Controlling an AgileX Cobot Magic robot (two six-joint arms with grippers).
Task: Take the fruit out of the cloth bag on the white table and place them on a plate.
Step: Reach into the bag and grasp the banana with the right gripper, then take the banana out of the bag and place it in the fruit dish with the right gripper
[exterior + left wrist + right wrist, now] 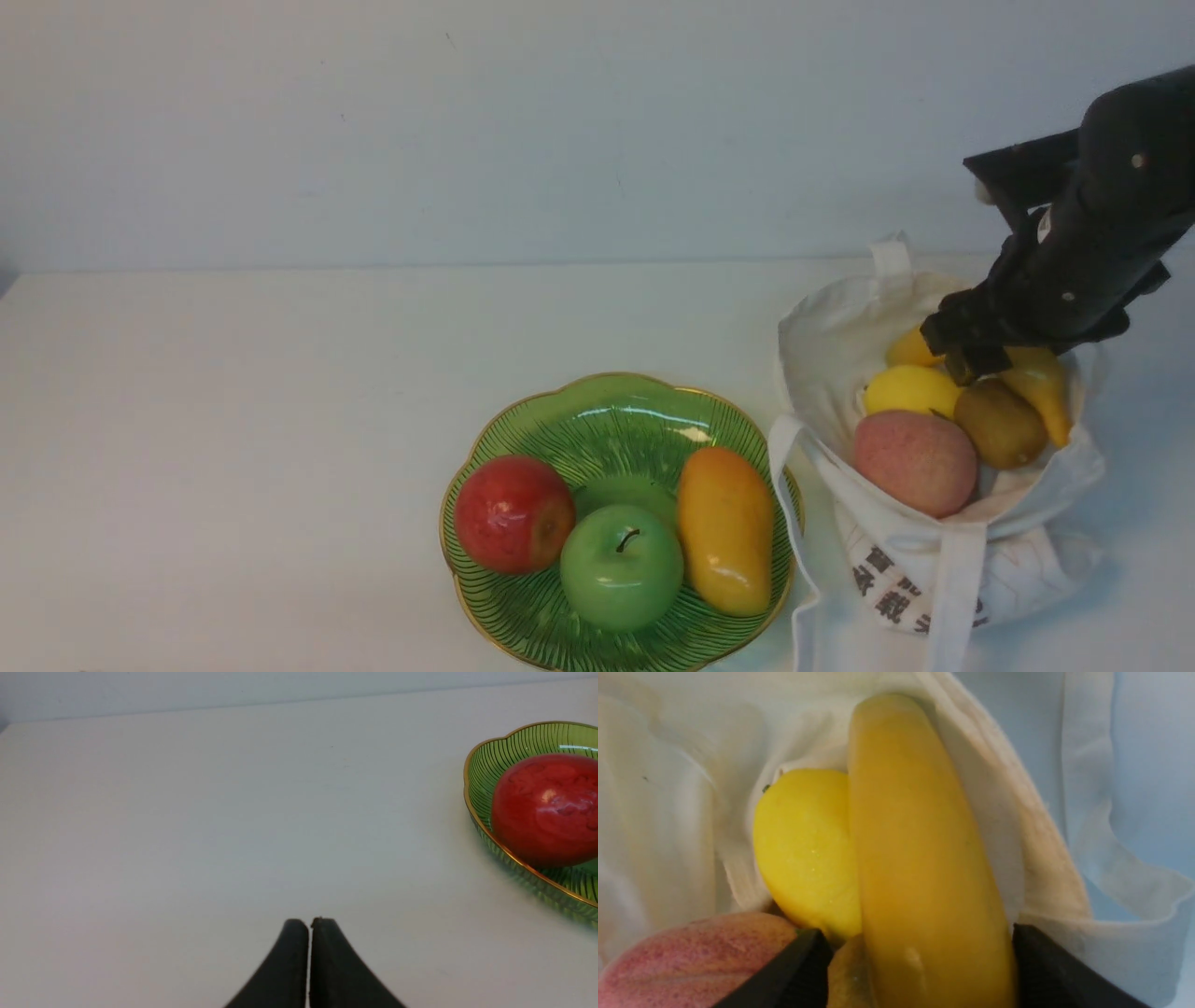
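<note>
Yellow banana [924, 858] lies in the cloth bag [668, 812] between the spread-apart jaws of the right tool [915, 933].

The right arm [1092, 252] is a bulky matte-black casing dotted with a few small pale screw heads; a little white patch sits on its side and a flat black plate juts from its upper part; its jaws are plain black wedges. The left gripper [309, 921] is smooth and black, with two tapering, outward-curving jaws.
</note>
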